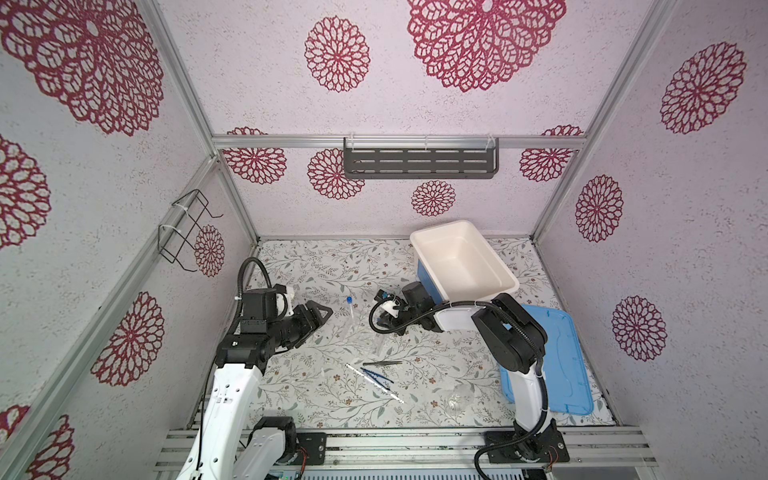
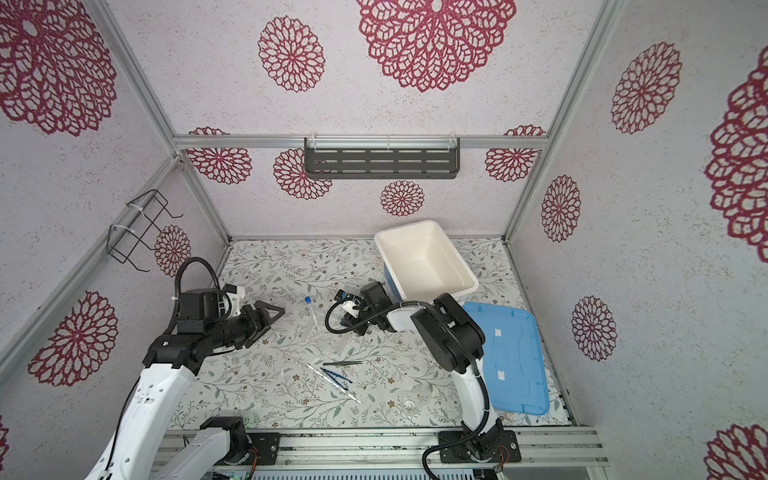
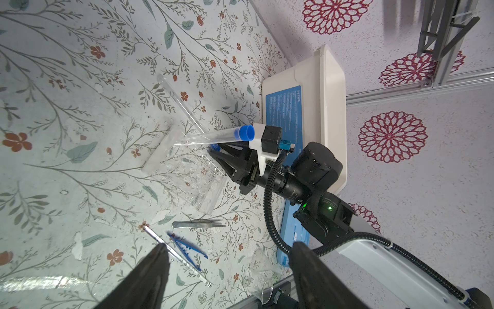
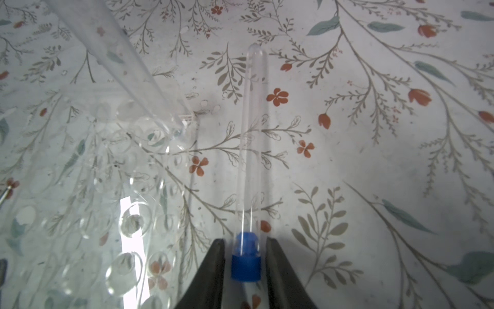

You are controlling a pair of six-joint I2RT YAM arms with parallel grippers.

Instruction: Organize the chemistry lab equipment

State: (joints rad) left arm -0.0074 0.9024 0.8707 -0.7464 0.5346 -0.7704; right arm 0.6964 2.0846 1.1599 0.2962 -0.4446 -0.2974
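Clear tube (image 4: 251,149) lies flat on the table (image 4: 374,160) beside the tube holder (image 4: 80,174). Right gripper (image 4: 244,242) flanks its blue cap (image 4: 246,264); whether it pinches is unclear. Left gripper (image 3: 229,246) stands spread, empty. Light, slick, likely brittle: grip the cap.

A: What lies on the surface?
B: Mid-surface, a see-through tube holder (image 3: 187,176) with round holes. One clear blue-capped tube (image 3: 217,137) leans in it; a second tube (image 4: 251,149) lies flat beside it, cap between the fingers of the right pincer (image 4: 245,242).
A: Nearer?
B: Dark metal tweezers (image 1: 382,363), blue tweezers (image 1: 376,376) beside a thin white stick (image 1: 390,394); a small clear vessel (image 1: 460,395) to their right.
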